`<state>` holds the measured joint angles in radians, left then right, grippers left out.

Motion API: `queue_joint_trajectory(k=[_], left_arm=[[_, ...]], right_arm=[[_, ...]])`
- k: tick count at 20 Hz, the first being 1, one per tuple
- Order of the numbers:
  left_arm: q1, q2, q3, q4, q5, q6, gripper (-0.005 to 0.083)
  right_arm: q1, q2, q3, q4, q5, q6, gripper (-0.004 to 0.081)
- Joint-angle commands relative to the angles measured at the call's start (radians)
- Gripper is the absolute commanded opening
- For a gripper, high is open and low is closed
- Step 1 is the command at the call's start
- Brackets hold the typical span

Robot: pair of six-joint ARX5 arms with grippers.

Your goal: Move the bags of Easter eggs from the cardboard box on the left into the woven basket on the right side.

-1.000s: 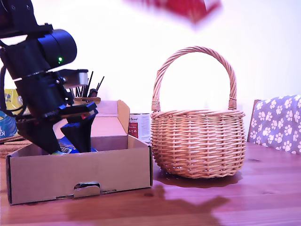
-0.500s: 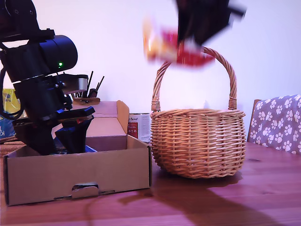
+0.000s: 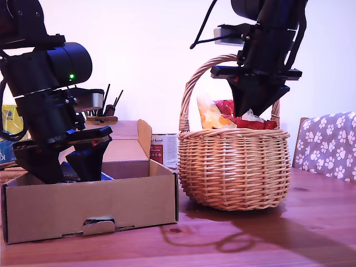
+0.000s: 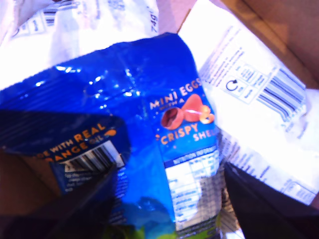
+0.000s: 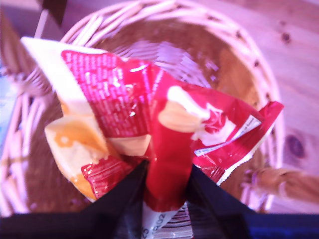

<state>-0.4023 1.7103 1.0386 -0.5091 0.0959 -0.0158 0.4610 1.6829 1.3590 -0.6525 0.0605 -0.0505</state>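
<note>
A plain pale wall (image 3: 139, 50), brightly lit and tinged pink, fills the backdrop above a wooden table (image 3: 311, 233) with visible grain and knots. At the exterior view's right edge stands a chair back (image 3: 328, 144) covered in grey fabric printed with white paw marks. Near the exterior view's left, a holder of dark pens (image 3: 105, 105) and a printed tin (image 3: 165, 149) sit against the wall.

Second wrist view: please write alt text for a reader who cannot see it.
My second gripper is shut on a red bag, which hangs over the open basket. The basket floor under it looks bare, and wooden table shows beyond the rim.
</note>
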Motion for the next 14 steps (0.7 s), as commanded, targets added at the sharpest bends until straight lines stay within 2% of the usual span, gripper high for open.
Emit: queue_joint_trajectory(k=[1,3,7,9,10,11,13,14], left_arm=[[0.003,0.060,-0.025,-0.017,0.000,-0.010,0.0649],[0.003,0.075,-0.025,-0.015,0.000,-0.011,0.0678],[0.003,0.106,-0.025,-0.016,0.000,-0.011,0.0667],[0.003,0.106,-0.025,-0.014,0.000,-0.010,0.0561],[0.003,0.106,-0.025,-0.015,0.000,-0.010,0.0481],[0.003,0.106,-0.025,-0.014,0.000,-0.010,0.0413],[0.003,0.106,-0.025,-0.008,0.000,-0.006,0.0319],[0.003,0.106,-0.025,-0.006,-0.001,-0.002,0.0267]], right_arm=[[0.008,0.001,-0.015,0.004,-0.003,0.000,0.0453],[0.018,-0.005,-0.003,-0.020,-0.001,0.001,0.0477],[0.048,-0.051,0.051,-0.114,-0.002,0.009,0.0475],[0.065,-0.102,0.066,-0.172,-0.010,0.009,0.0434],[0.078,-0.127,0.066,-0.192,-0.013,0.009,0.0371],[0.090,-0.158,0.066,-0.211,-0.018,0.009,0.0272],[0.108,-0.208,0.066,-0.222,-0.027,0.018,0.0070],[0.114,-0.233,0.066,-0.231,-0.029,0.025,-0.0002]])
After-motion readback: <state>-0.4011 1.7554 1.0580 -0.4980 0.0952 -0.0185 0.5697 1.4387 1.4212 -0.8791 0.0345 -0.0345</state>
